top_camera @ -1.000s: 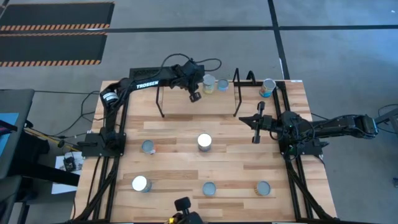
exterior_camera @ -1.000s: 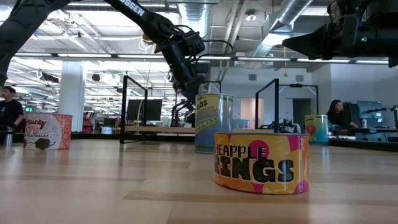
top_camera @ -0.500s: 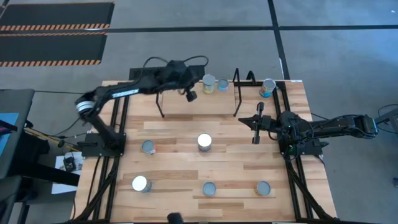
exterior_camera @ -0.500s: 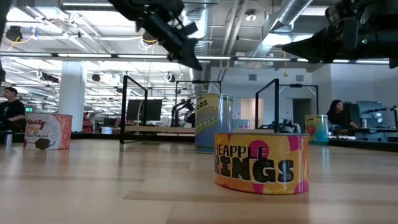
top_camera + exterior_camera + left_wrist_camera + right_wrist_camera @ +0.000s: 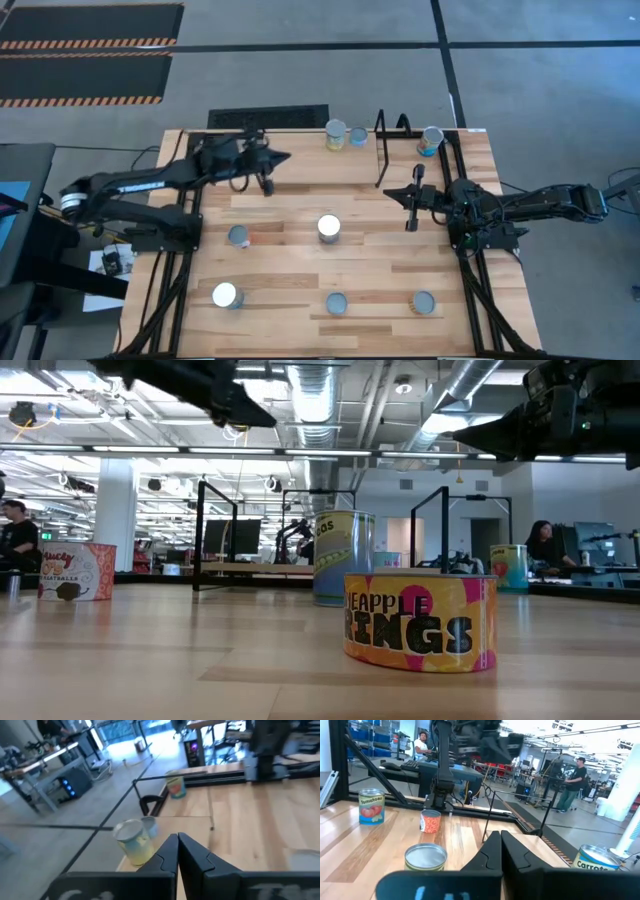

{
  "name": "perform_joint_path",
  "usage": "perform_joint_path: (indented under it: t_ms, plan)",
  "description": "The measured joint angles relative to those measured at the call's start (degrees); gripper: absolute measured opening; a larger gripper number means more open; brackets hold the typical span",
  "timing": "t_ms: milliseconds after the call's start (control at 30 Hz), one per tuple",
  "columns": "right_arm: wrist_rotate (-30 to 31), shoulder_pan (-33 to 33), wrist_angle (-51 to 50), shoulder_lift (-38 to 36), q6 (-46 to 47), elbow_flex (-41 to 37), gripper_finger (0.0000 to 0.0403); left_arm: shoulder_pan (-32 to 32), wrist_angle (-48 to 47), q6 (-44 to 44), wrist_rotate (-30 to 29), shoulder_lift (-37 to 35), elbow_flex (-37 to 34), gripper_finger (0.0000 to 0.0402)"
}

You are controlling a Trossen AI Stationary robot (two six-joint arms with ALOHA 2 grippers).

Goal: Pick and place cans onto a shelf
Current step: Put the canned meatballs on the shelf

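Note:
Two cans (image 5: pixel 336 133) (image 5: pixel 358 136) stand side by side at the table's far edge, between the shelf's black wire end frames (image 5: pixel 385 150); they also show in the left wrist view (image 5: pixel 132 840). Another can (image 5: pixel 432 139) stands at the far right. A silver-topped can (image 5: pixel 328 228) stands mid-table, and several more stand toward the near edge. My left gripper (image 5: pixel 285 157) is shut and empty, held high, left of the two cans. My right gripper (image 5: pixel 390 193) is shut and empty, above the table right of centre.
In the low view a pineapple-rings can (image 5: pixel 420 618) stands nearest, with a taller can (image 5: pixel 343 557) behind it. Near-side cans stand at left (image 5: pixel 225 295), middle (image 5: pixel 337 303) and right (image 5: pixel 424 302). One can (image 5: pixel 238 236) stands by the left arm's base. People stand in the room behind.
My left gripper has drawn back from beside the two far-edge cans toward the table's left edge, rising, and has turned from pointing down to roughly level. The cans have stayed where they were.

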Motion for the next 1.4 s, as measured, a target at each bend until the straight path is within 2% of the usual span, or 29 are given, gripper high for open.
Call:
perform_joint_path:
  t_ms: [200, 400, 567, 733, 900, 1000, 1400]
  plan:
    - [0.0, 0.0, 0.0, 0.0, 0.0, 0.0, 0.0008, -2.2, 1.3, -3.3, -0.1, -8.4, -8.4, 0.0]
    - [0.0, 0.0, 0.0, 0.0, 0.0, 0.0, 0.0016, -4.4, 2.7, -5.4, -0.1, -13.1, -12.8, 0.0]
    - [0.0, 0.0, 0.0, 0.0, 0.0, 0.0, 0.0022, -6.6, 4.0, -5.9, 0.1, -14.7, -13.9, 0.0]
    - [0.0, -0.1, 0.0, 0.0, -0.3, 0.0, 0.0011, -9.0, 3.8, -6.7, 0.2, -14.8, -14.0, 0.0]
    - [0.0, -0.1, -0.2, 0.2, -0.1, 0.0, 0.0005, -10.7, 3.7, -11.4, 5.8, -14.8, -14.0, 0.0]
    - [-0.1, -0.1, -0.4, 1.2, 0.0, 0.0, 0.0005, -13.2, 3.0, -11.9, 6.1, -14.8, -14.0, 0.0]
    - [-0.1, -0.8, 1.1, 4.9, 0.0, 0.0, 0.001, -23.9, -2.7, -15.1, -4.5, -13.5, -11.7, 0.0]
